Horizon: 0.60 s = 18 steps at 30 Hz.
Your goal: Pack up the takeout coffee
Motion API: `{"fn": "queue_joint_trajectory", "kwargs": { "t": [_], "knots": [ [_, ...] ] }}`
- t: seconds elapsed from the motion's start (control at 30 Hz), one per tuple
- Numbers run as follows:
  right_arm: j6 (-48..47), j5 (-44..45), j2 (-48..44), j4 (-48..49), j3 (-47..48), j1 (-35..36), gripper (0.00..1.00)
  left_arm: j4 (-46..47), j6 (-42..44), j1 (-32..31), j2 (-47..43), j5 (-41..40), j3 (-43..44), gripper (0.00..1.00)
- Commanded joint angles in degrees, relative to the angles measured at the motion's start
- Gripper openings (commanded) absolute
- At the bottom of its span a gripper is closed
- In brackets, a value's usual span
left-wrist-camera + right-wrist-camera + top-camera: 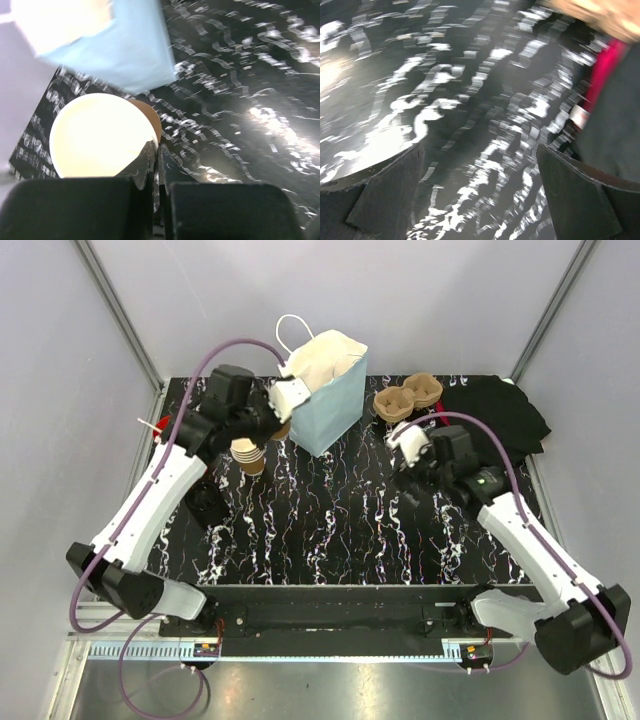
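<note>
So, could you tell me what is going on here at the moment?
The left gripper is shut on the rim of a cup, which is tan paper with no lid on it, just beside the blue bag. The right gripper is open and empty above the table. The cup is not in the bag yet.

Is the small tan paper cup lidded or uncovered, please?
Uncovered: the small tan paper cup shows its bare pale inside, left wrist view.

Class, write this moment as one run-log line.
left tool: shut on paper cup rim | paper cup: unlidded, beside blue paper bag | right tool: open, empty
</note>
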Motion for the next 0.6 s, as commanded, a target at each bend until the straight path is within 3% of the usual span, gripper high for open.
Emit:
{"fn": "queue_joint_trajectory", "kwargs": {
  "t": [0.0, 0.37, 0.57],
  "knots": [
    [2.08, -0.29, -2.0, -0.22, 4.38, -7.66, 1.0, -0.88, 0.02, -5.78, -1.67, -3.5, 1.05, 0.0],
    [7.8, -4.05, -3.31, 1.62, 1.92, -29.17, 1.0, -2.38, 0.02, -22.13, 6.4, -5.44, 2.63, 0.0],
    [9.12, -7.23, -3.32, 2.07, 0.87, -33.25, 1.0, 2.01, -1.29, -26.97, 14.32, -5.88, 3.6, 0.0]
  ]
}}
